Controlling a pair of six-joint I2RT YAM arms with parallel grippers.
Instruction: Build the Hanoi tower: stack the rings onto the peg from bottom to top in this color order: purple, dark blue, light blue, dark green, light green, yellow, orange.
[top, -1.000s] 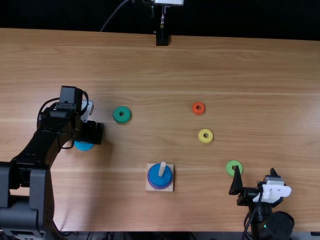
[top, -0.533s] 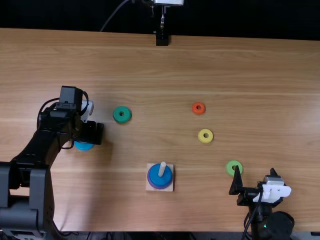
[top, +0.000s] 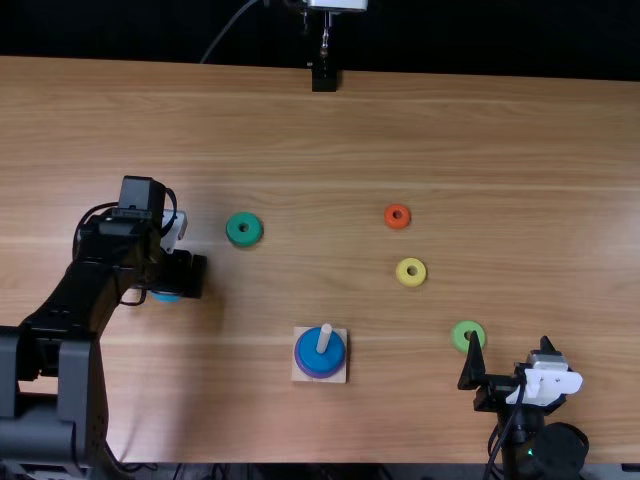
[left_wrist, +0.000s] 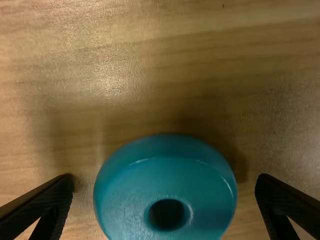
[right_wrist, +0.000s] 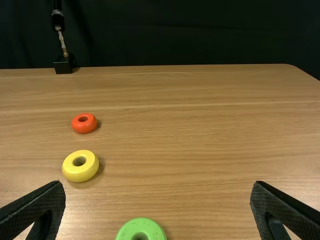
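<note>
The left claw (top: 185, 273) has its fingers spread, with the light blue ring (left_wrist: 125, 195) between them, gaps on both sides. Right of this claw and a bit farther out lies the dark green ring (top: 232, 229). Next, right and closer in, stands the peg (top: 325, 339), holding the dark blue ring (top: 312, 357) over the purple ring (top: 320, 376). Well apart to its right are the orange ring (top: 397, 208), farther out, the yellow ring (top: 402, 279), then the light green ring (top: 459, 337) near the right claw (top: 509, 350), also spread, pinching nothing.
</note>
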